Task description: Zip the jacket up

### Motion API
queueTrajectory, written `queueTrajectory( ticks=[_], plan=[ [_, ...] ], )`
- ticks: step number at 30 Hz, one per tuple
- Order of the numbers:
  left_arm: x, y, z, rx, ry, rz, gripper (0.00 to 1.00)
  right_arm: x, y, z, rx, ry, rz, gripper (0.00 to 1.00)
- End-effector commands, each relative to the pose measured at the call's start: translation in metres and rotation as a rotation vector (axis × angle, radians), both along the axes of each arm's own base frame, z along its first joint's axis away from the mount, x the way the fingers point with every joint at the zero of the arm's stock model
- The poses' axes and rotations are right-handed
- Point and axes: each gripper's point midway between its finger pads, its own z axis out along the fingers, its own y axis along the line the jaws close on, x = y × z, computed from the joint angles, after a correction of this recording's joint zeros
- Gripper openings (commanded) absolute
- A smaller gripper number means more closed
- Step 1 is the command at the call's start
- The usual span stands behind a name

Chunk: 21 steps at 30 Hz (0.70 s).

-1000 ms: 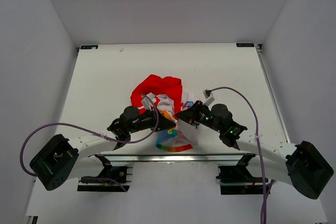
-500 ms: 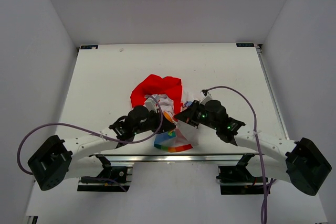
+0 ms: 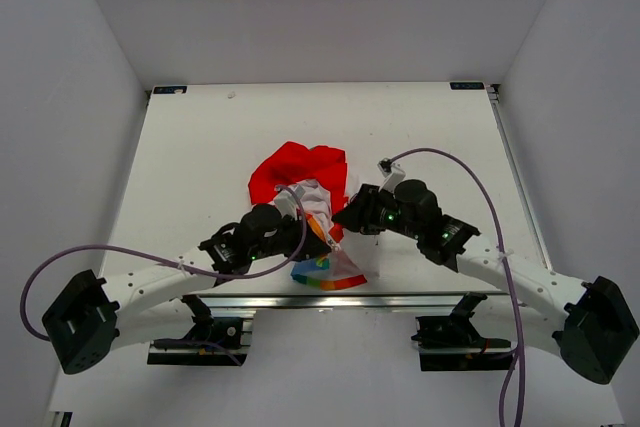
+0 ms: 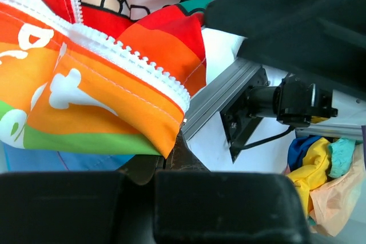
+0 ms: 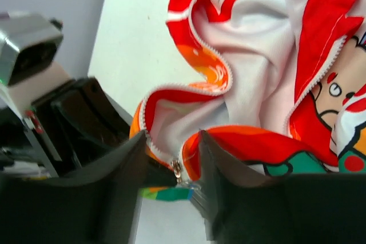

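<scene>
Change, jacket [image 3: 308, 187]: orange zip edge hanging loose between the two claws; hood and upper part in the same place as before.
Change, arms: left wrist turned a little since a second ago; right wrist turned too, with its purple cable [image 3: 450, 162] arching higher.
Jacket, place: crumpled on the white table [image 3: 200, 147], near the middle of its near half, between the two arms.
Jacket, look: red hood [image 3: 295, 165] on the far side; white printed cloth bunched in the middle; rainbow hem [image 3: 325, 272] nearest the rail; front open, unzipped.
Zip: white teeth [image 4: 131, 61] running along the orange stripe in the left wrist view; small metal pull [image 5: 176, 170] at the low end of the other edge in the right wrist view.
Left claw [image 4: 168, 161]: clamped on the orange corner of the rainbow half, cloth hanging over it.
Right claw [image 5: 173, 181]: partly open around a fold of the zip edge, cloth filling the gap between the fingers, metal pull just at the fingertips.
Rail [image 3: 400, 299]: metal bar along the near edge of the table, just beside the rainbow hem.
Pile of cloths [image 4: 323, 170]: yellow, blue, teal and peach, heaped beyond the table edge in the left wrist view; bin or floor under it, cannot tell.
</scene>
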Motion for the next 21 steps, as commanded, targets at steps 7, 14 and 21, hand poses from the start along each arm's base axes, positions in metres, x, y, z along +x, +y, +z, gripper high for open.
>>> queueTrajectory(
  ticks=[7, 14, 21],
  plan=[
    [0.006, -0.009, 0.026, -0.007, 0.028, 0.003, 0.00, -0.019, -0.020, 0.007, -0.181, -0.189, 0.175, 0.64],
    [0.024, -0.003, 0.037, 0.047, 0.118, 0.081, 0.00, -0.022, -0.039, 0.030, -0.310, -0.443, 0.258, 0.63],
    [0.035, -0.004, 0.042, 0.123, 0.212, 0.114, 0.00, -0.026, -0.033, 0.033, -0.463, -0.636, 0.256, 0.60]
  ],
)
